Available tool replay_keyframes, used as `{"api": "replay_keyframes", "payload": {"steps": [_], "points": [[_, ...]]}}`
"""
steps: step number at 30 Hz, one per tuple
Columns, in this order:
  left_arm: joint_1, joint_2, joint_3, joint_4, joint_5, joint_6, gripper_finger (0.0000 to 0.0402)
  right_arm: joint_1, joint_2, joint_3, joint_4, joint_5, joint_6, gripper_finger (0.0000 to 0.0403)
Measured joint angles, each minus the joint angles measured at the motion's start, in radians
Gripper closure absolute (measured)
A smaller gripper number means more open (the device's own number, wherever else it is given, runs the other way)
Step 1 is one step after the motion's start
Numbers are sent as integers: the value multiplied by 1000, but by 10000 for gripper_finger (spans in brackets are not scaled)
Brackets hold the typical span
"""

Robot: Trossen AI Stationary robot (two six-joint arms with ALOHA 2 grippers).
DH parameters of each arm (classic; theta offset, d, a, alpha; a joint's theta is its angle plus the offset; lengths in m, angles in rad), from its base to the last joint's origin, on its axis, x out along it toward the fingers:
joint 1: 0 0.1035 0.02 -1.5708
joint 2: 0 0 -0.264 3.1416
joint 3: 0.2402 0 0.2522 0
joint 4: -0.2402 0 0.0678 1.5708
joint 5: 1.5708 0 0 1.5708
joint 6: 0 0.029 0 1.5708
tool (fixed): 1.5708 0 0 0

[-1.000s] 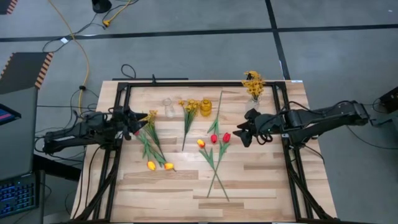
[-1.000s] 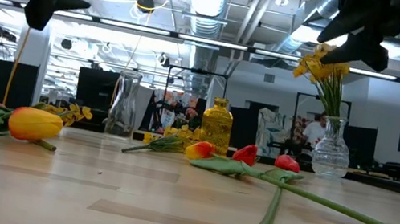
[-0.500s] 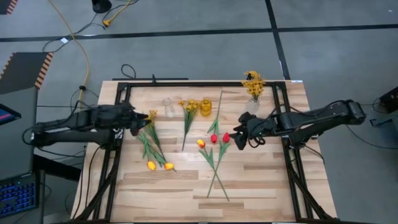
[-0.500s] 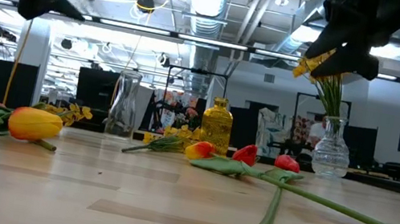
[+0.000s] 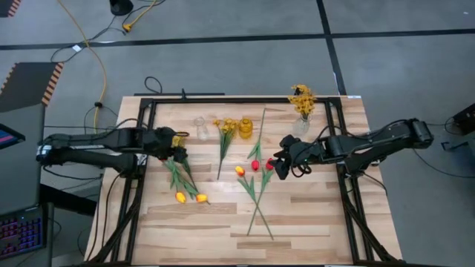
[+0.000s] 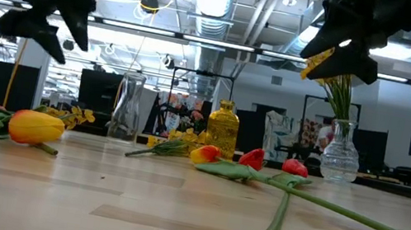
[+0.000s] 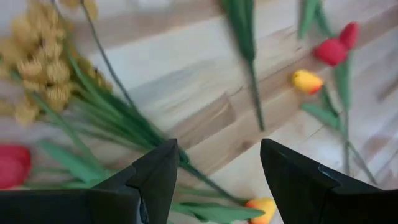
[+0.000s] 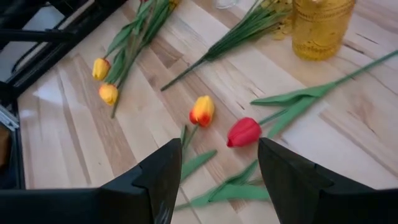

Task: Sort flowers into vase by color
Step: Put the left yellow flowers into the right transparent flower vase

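Observation:
Flowers lie flat on the wooden table (image 5: pixel 312 215). At the left is a bundle (image 5: pixel 178 174) with yellow tulips (image 5: pixel 191 198) and a mustard spray (image 7: pixel 37 68). A yellow-blossom bunch (image 5: pixel 225 137) lies in the middle. Two red tulips (image 5: pixel 262 164) and an orange tulip (image 8: pixel 203 111) lie right of centre. My left gripper (image 5: pixel 178 145) hangs open above the left bundle's upper end. My right gripper (image 5: pixel 280 165) hangs open in the air just right of the red tulip (image 8: pixel 244 132). Neither touches anything.
A clear vase (image 5: pixel 200 127) and a yellow glass vase (image 5: pixel 246 127) stand at the far middle. Another clear vase (image 5: pixel 303 122) at the far right holds yellow flowers. A black frame (image 5: pixel 141 185) borders the table. Bare wood lies along the near edge.
My left gripper has gone toward the table's right, over the left bundle, tipping its fingers downward and rolling. My right gripper has gone toward the table's left, closer to the red tulips, and sunk a little. No flower has moved.

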Motion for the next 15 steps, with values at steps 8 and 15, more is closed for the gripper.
{"api": "replay_keyframes", "payload": {"steps": [8, 15], "points": [[0, 161, 0, -5, 39, -100, 185, 0, 22, -1, 12, -2, 0, 163], [0, 281, 0, -7, 3, -179, 185, 0, 23, -1, 9, -3, 0, 163]]}}
